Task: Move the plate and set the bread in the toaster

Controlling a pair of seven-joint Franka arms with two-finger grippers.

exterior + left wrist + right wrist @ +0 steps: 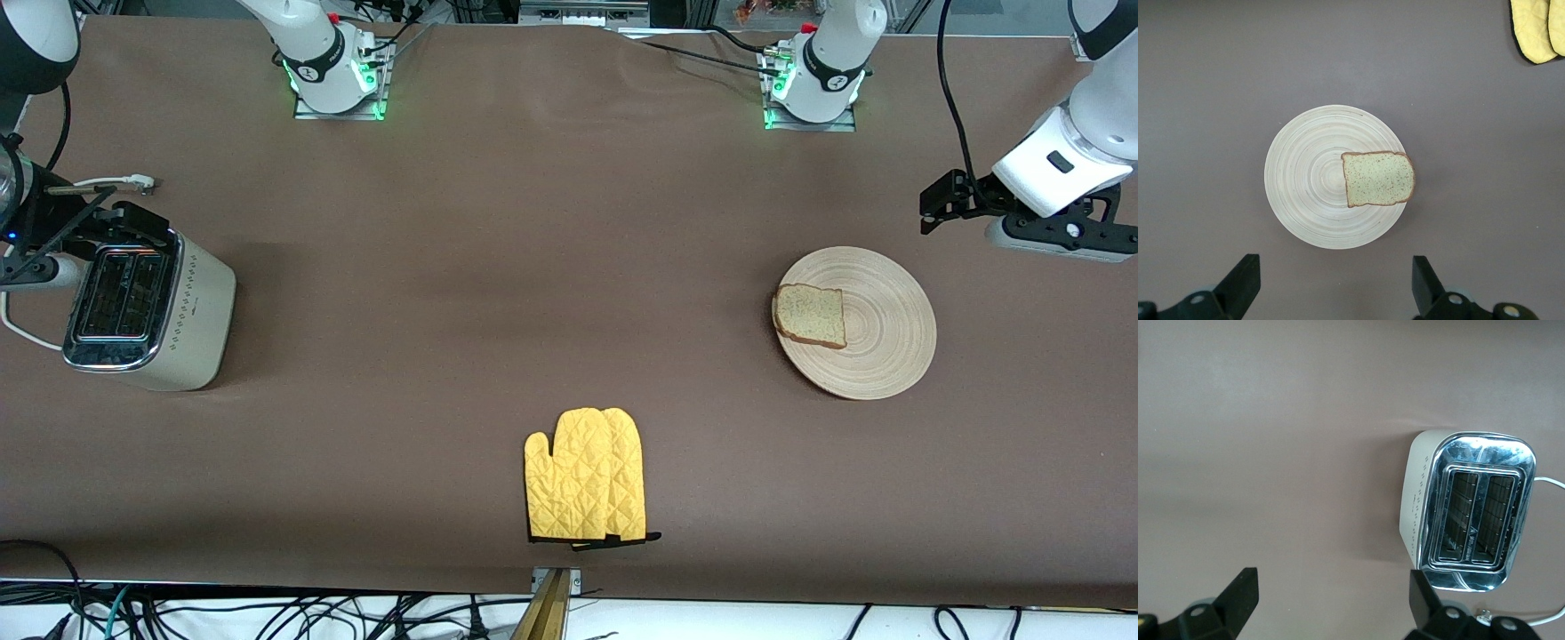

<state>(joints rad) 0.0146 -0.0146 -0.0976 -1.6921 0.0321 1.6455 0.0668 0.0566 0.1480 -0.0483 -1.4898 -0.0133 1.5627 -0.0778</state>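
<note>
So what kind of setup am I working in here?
Likely a lab bench staged as a kitchen: a brown-covered table with a toaster, bread on a wooden plate, yellow mitts, and loose cables along its edge.

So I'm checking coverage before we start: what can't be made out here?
- Front view: right hand partly cut off by the frame edge beside the toaster.
- Right wrist view: toaster slot bottoms too dark to see.
- Left wrist view: yellow mitts cut off at the frame corner; bread hides part of the plate.

The yellow mitts (1537, 27) are cut off by the left wrist view's edge.
</note>
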